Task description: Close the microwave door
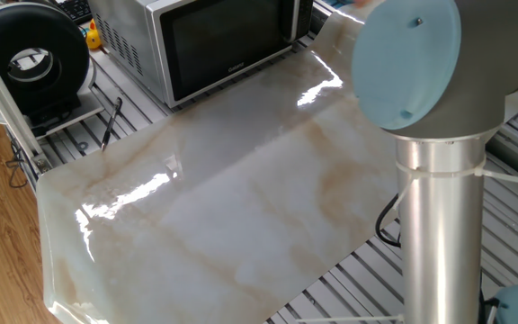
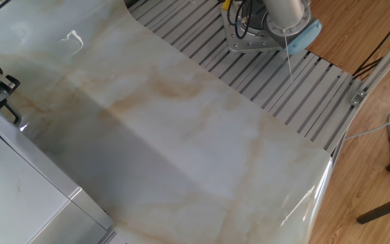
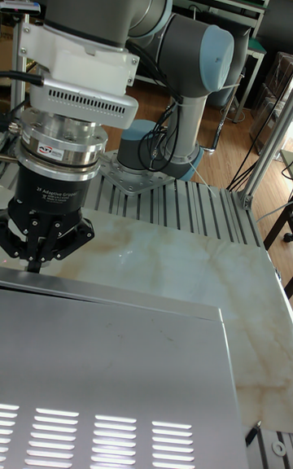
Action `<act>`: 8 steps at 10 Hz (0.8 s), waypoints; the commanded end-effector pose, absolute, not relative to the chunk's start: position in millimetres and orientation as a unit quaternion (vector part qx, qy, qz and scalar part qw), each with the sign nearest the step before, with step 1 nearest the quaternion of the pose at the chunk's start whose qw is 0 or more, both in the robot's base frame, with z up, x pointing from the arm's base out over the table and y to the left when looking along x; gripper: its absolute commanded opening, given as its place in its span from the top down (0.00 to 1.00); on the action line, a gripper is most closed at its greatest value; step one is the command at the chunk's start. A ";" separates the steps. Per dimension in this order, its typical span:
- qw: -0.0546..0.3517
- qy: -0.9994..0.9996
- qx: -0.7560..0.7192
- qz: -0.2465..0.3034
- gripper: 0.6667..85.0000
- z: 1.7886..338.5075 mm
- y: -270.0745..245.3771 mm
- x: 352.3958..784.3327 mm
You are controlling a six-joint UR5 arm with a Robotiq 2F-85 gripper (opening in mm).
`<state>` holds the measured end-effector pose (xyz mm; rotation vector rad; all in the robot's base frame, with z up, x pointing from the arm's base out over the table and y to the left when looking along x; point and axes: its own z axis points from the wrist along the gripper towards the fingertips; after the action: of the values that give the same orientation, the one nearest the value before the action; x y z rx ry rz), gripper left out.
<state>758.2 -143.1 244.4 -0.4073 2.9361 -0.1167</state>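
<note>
The silver-grey microwave (image 1: 124, 40) stands at the far end of the table, and its dark glass door (image 1: 227, 40) lies flush with the front. From behind, the microwave's top (image 3: 106, 371) fills the lower part of the tall fixed view. My gripper (image 3: 32, 261) hangs just past the front edge of that top, its fingertips hidden behind it. In the other fixed view the gripper (image 2: 5, 102) is at the left edge, close to the microwave's top (image 2: 19, 196), black fingers together with nothing between them. The first fixed view does not show the gripper.
A round black fan-like device (image 1: 30, 54) and a small yellow duck (image 1: 93, 38) sit left of the microwave. A glossy marble sheet (image 1: 223, 198) covers the slotted table. The arm's elbow (image 1: 412, 63) blocks the right side; its base (image 2: 263, 34) is bolted nearby.
</note>
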 end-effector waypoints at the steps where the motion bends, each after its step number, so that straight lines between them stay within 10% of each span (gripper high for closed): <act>1: 0.092 0.985 -0.139 -0.033 0.99 246.2 -138.8 762.0; 8: 0.094 0.984 -0.148 -0.027 0.99 246.0 -139.2 765.7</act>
<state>764.2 -141.4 244.8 -0.4346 2.9261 -0.0991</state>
